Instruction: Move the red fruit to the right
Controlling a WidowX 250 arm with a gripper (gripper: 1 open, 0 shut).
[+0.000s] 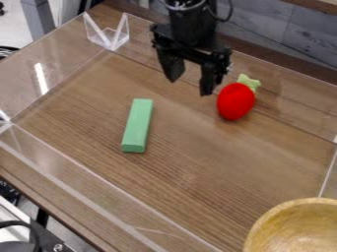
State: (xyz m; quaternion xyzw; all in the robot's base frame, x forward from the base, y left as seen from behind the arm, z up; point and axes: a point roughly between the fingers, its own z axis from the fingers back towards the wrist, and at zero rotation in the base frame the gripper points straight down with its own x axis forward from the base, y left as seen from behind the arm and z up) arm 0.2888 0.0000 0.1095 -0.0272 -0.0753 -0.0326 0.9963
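The wooden bench (198,177) is carrying a green block (138,125) on its left and the red fruit (235,101) toward the far right. I am hovering my fingers (207,81), spread wide and holding nothing, just left of the fruit and slightly farther back. Its leafy tip is pointing far-right, so I am judging my reach as rightward and a little nearer.

Single cam, high front-ish oblique, fairly close, down over wood worktop (198,177) w/ clear walls.
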